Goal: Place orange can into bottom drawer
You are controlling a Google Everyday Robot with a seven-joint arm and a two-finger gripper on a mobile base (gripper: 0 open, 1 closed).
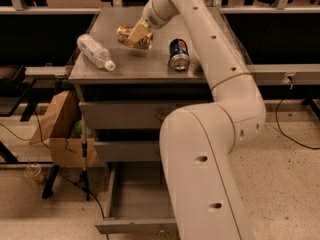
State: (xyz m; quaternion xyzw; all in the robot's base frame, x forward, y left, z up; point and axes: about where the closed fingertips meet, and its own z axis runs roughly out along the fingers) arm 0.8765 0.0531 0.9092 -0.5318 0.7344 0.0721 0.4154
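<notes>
Nearest the camera, the wide, shallow grey metal bottom drawer (pixel 134 227) stands pulled out at floor level. The part of its tray that shows holds nothing, so the goal place is ready but the placing is not yet done. The bulky cream-white robot arm (pixel 210 149) rises across the drawer's right side. It hides that half of the tray and the right parts of the two upper grey drawers (pixel 120 115).

On the flat grey metal counter (pixel 145 70), a clear plastic bottle with a white cap (pixel 94 50) lies on its side near the left edge. A blue Pepsi can (pixel 179 54) lies on its side toward the right, near the front edge. Further back, about mid-counter, is the small dented metallic orange can (pixel 125 35), gold and brown with white patches. It sits tilted in the pale two-finger claw (pixel 139 33), which is closed around it.

A shadow on the counter below suggests the can is off the surface, though I cannot be sure. By my reading the grasp is made. What is left is carrying the can past the front edge, lowering it into the drawer and releasing it. The far fingertip is hidden behind the can, and the arm covers the counter's far right corner.
</notes>
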